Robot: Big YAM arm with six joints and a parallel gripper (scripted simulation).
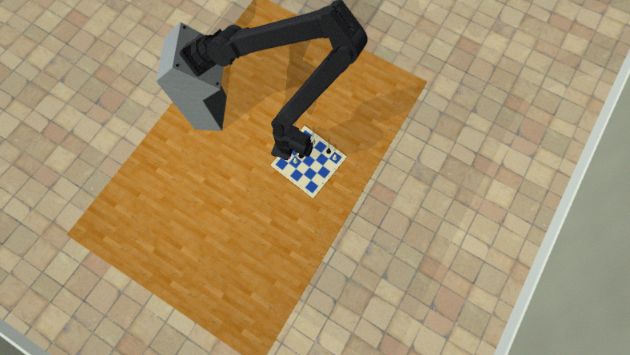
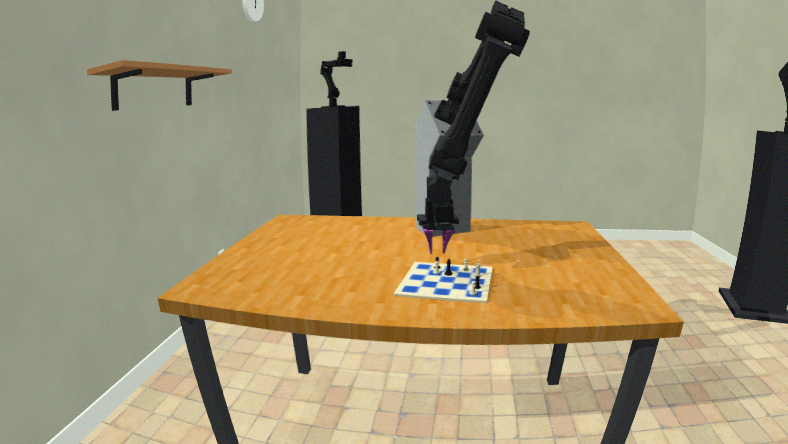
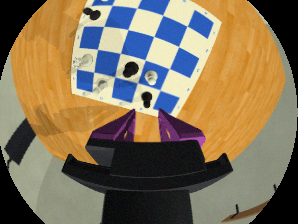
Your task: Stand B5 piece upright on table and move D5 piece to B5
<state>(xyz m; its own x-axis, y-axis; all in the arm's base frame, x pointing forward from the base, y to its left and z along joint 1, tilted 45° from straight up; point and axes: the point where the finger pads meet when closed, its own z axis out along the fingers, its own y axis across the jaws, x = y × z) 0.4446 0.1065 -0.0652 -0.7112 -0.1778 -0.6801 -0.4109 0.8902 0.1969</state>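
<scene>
The gripper [image 2: 438,241] hung above the far edge of the chessboard [image 2: 419,289], its purple fingers pointing straight down, part-open with a gap between them and nothing held. The blue-and-cream board lay flat on the wooden table [image 2: 308,275], towards its right-hand half. In the wrist view a black piece [image 3: 147,99] stood upright just below the fingertips, its long axis vertical, on the board's nearest row; another black piece [image 3: 132,68] and a white piece [image 3: 150,76] stood one row further in, close together. A white piece [image 3: 103,83] sat to their left, and a lone black piece [image 3: 89,12] stood near the far corner. The square labels were too small to read, so which pieces occupy B5 and D5 cannot be told. On the table, at its far edge, stood a grey pedestal [image 2: 427,143] carrying the arm, and beyond the table a black pedestal [image 2: 333,159].
</scene>
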